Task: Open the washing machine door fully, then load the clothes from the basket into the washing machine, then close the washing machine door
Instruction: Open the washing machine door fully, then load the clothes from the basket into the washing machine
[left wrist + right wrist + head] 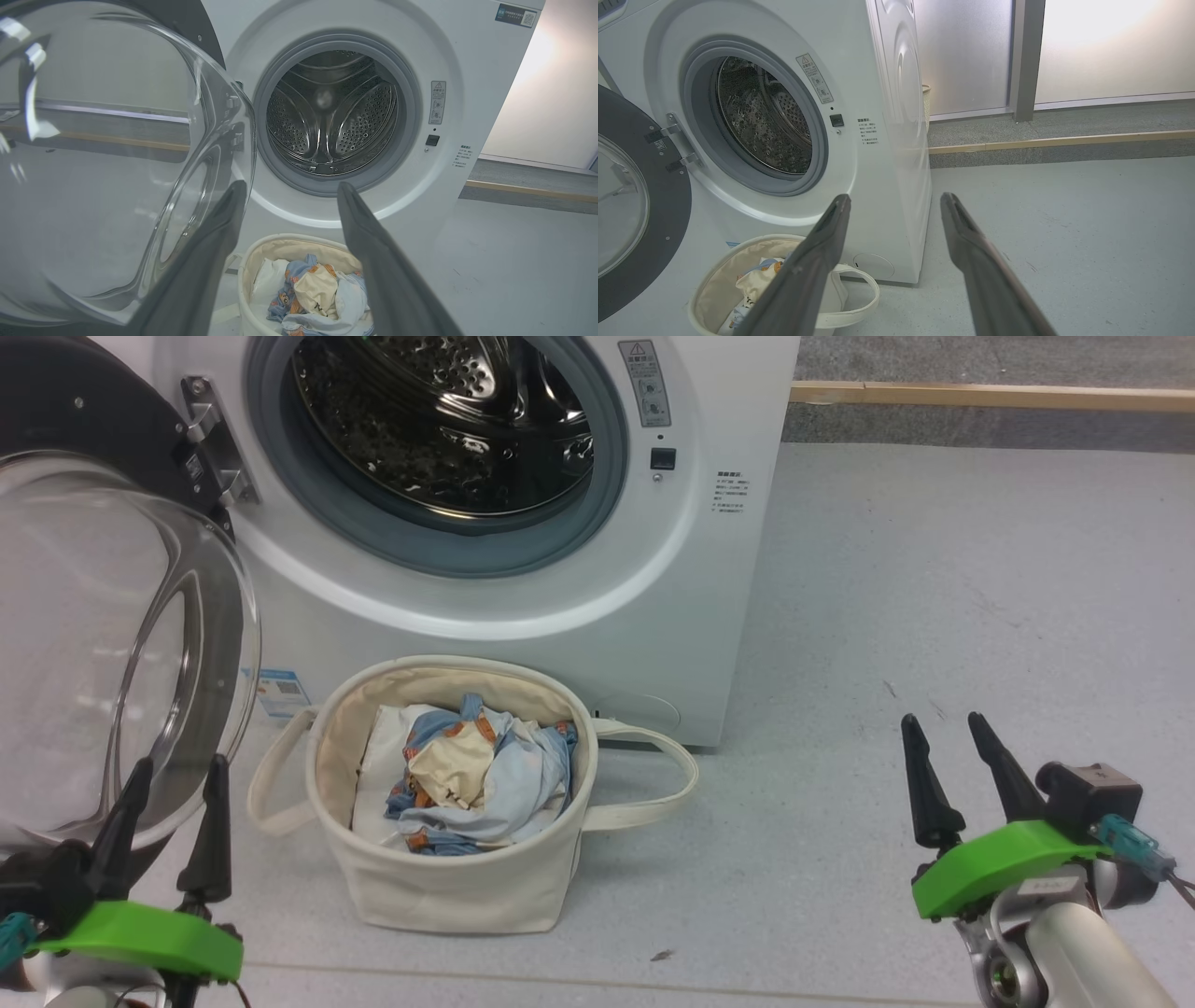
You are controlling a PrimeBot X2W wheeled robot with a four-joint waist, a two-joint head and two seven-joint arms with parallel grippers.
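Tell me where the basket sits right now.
The basket stands on the floor low in the head view, left of centre, just in front of the washing machine and right of its open door.

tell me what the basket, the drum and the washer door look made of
basket: looks like cream canvas or similar woven cloth, matte; its wall creases and the loop handles flop. washing machine drum: seemingly polished steel, mirror-bright with punched holes. washing machine door: clear domed centre, glass or hard plastic, with sharp reflections; glossy black rim, likely plastic.
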